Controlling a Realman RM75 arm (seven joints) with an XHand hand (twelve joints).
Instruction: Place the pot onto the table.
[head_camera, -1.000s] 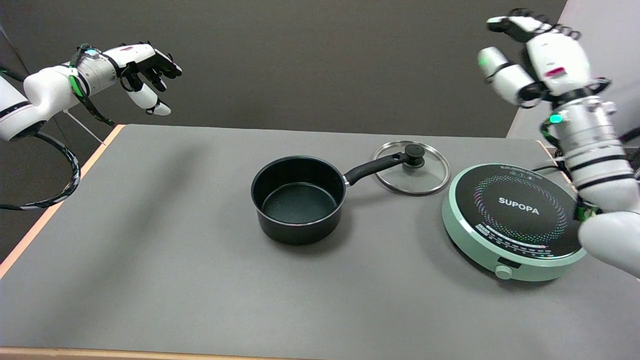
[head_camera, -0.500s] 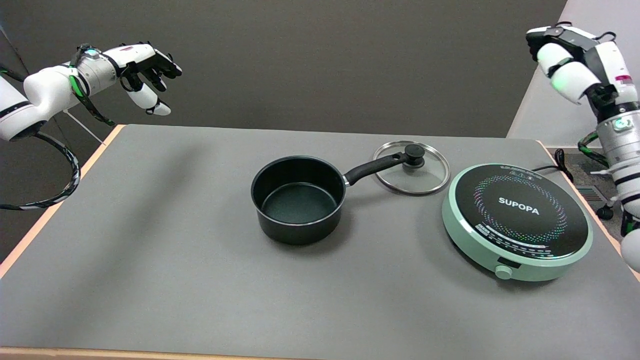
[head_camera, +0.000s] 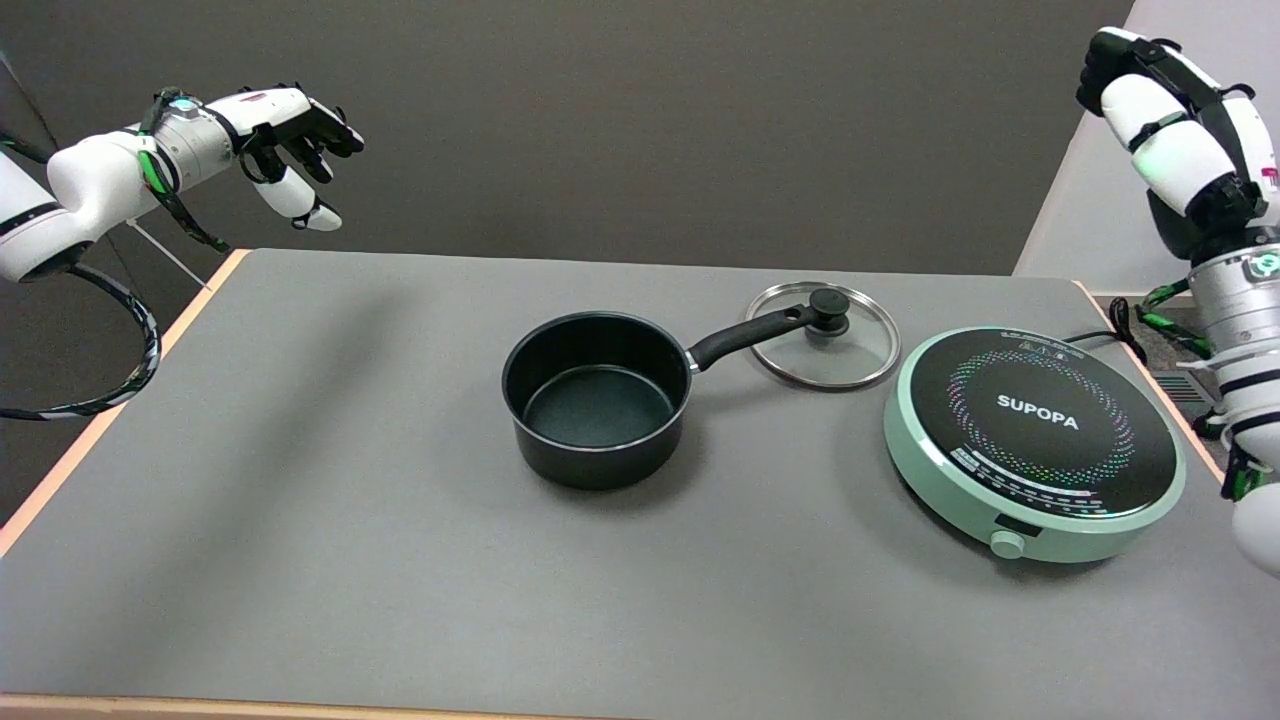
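Observation:
A black pot (head_camera: 598, 400) stands upright on the grey table (head_camera: 330, 480), a little left of the middle. Its black handle (head_camera: 745, 335) points right and back, its tip over the edge of a glass lid. My right hand (head_camera: 1180, 130) hangs high in the air at the picture's upper right, far from the pot and past the table's right edge. It holds nothing and its fingers are apart; part of it is cut off by the picture's edge.
A glass lid (head_camera: 850, 355) with a black knob lies flat behind the pot's handle. A mint-green induction cooker (head_camera: 1035, 440) marked SUPOPA sits at the right. The idle left hand (head_camera: 295, 125) hovers at the upper left.
My right arm has shifted a little to the right, and its hand has turned. The pot, lid and cooker have not moved.

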